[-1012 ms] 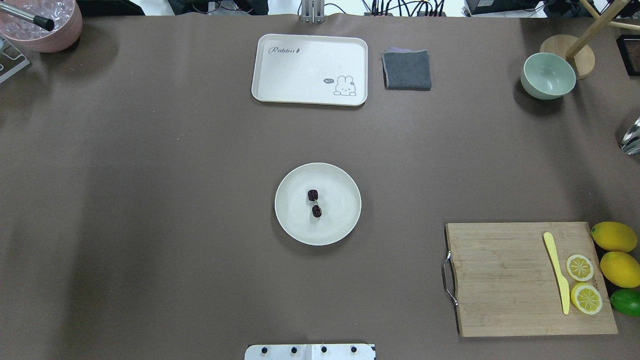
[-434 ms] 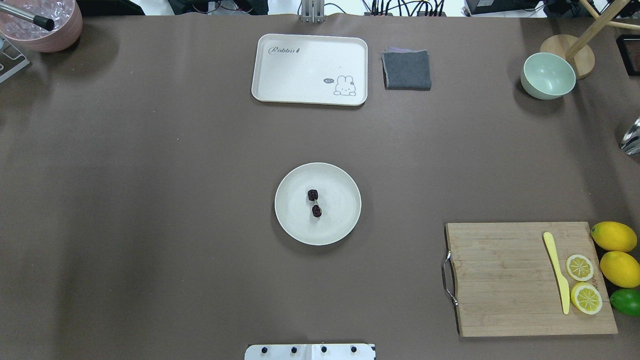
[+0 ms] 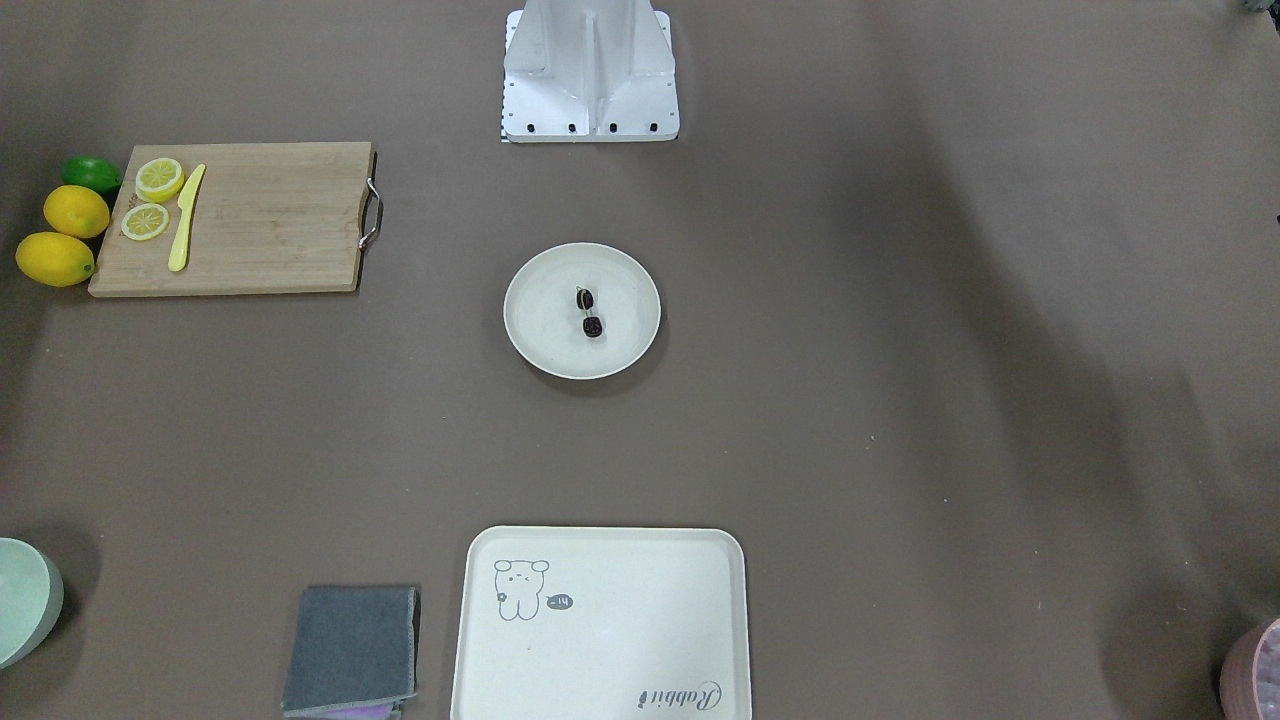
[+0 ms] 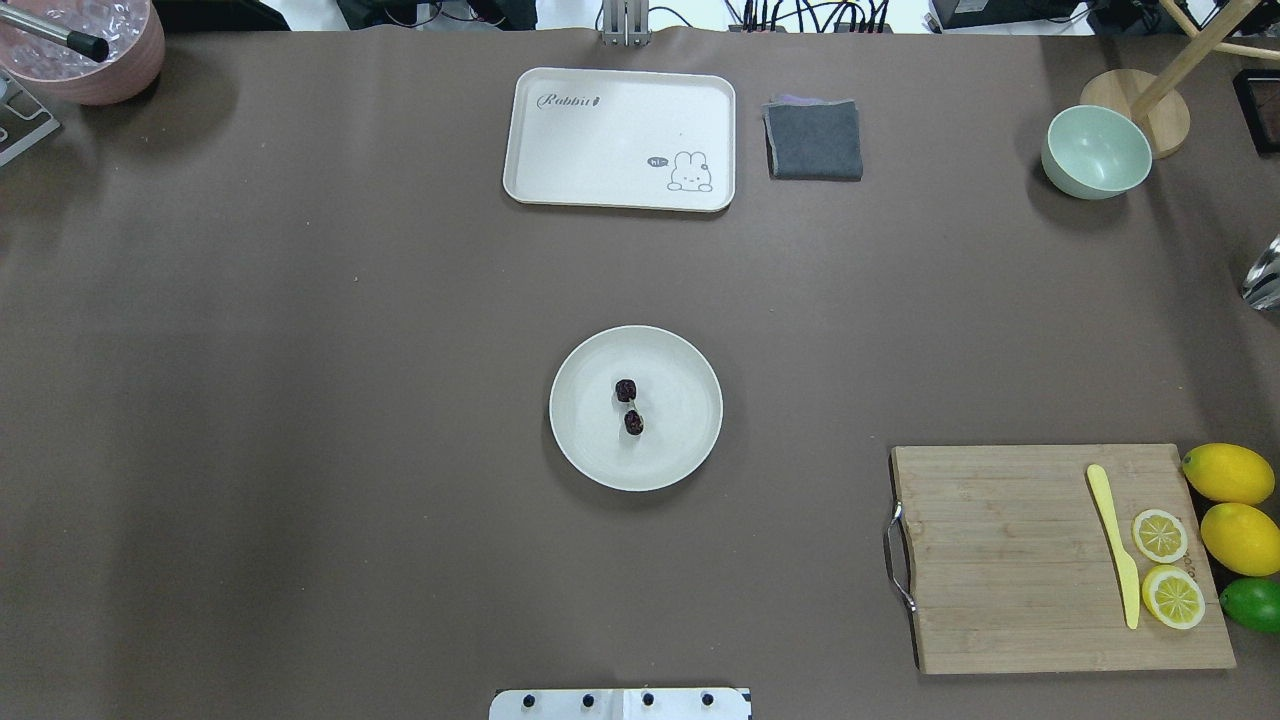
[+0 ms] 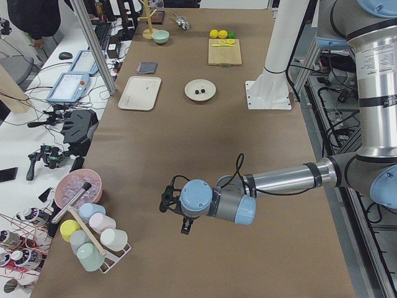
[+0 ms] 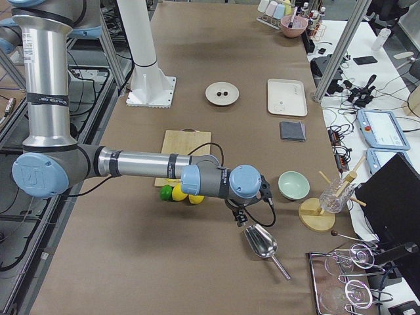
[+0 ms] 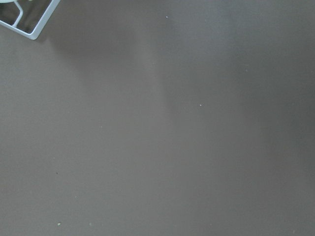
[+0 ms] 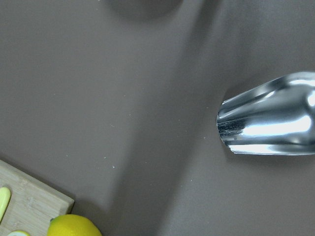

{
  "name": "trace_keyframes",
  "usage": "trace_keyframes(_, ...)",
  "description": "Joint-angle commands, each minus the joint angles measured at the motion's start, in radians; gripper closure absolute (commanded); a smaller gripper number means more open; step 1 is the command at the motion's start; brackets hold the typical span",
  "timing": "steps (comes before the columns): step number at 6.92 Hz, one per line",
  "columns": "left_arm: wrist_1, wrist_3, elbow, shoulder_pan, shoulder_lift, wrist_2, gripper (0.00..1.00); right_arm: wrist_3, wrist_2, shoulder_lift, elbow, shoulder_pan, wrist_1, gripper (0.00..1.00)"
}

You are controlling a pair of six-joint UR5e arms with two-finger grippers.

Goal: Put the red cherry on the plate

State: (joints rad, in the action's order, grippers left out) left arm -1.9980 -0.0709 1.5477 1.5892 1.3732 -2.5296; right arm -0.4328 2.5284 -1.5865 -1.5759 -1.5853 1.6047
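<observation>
The red cherry (image 4: 630, 405), two tiny dark maroon fruits joined by thin stems, lies near the middle of the round cream plate (image 4: 685, 445) at the table's centre; both also show in the front-facing view as cherry (image 3: 588, 312) on plate (image 3: 545, 335). No gripper is near them. My left gripper (image 5: 176, 215) hovers over bare brown table at the left end, far from the plate. My right gripper (image 6: 241, 216) hangs at the right end, just above a metal scoop (image 6: 261, 241). I cannot tell whether either is open or shut.
A cream rabbit tray (image 4: 620, 135), grey cloth (image 4: 813, 140) and pale green bowl (image 4: 1097, 152) stand along the far side. A cutting board (image 4: 1000, 560) holds a yellow knife and lemon slices, with lemons and a lime beside it. A pink bowl (image 4: 95, 55) sits far left.
</observation>
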Motion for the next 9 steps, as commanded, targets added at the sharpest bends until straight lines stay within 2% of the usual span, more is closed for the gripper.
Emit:
trace_keyframes(1,0.083,0.029,0.017,0.023,0.009,0.02,0.02,0.006,-0.029,0.02,0.0,-0.002,0.006,0.0)
trace_keyframes(2,0.149,0.06,0.049,0.025,0.017,0.142,0.02,0.009,-0.089,0.022,0.0,-0.01,0.009,0.0)
trace_keyframes(3,0.197,0.06,0.061,0.025,0.03,0.232,0.02,0.014,-0.112,0.028,0.004,-0.03,0.012,0.0)
trace_keyframes(9,0.193,-0.036,0.088,0.029,0.052,0.233,0.02,0.01,-0.106,0.01,-0.004,-0.154,0.012,0.0)
